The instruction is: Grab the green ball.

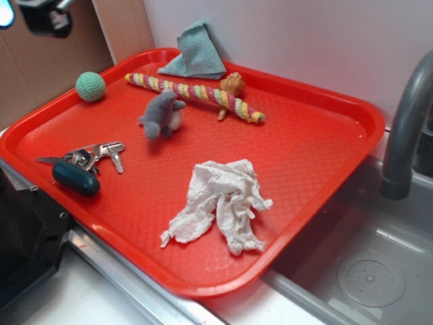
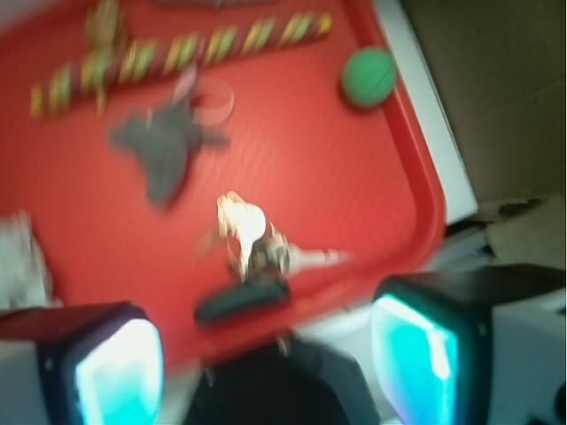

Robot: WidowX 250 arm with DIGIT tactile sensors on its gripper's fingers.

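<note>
The green ball [image 1: 90, 87] rests alone in the far left corner of the red tray [image 1: 325, 135]. The blurred wrist view has the ball [image 2: 368, 77] at upper right, close to the tray's rim [image 2: 431, 199]. My gripper [image 1: 30, 15] hangs high at the top left of the exterior view, well above the level of the ball. In the wrist view the gripper [image 2: 279, 363] is open. Its two cyan-lit fingers [image 2: 120, 376] stand wide apart with nothing between them, over the tray's near edge.
On the tray lie a teal cloth [image 1: 196, 54], a striped rope toy [image 1: 196, 91], a grey plush [image 1: 162, 115], keys with a dark fob [image 1: 76, 177] and a crumpled white cloth [image 1: 220, 203]. A grey faucet [image 1: 406, 122] and a sink basin [image 1: 365, 271] are at right.
</note>
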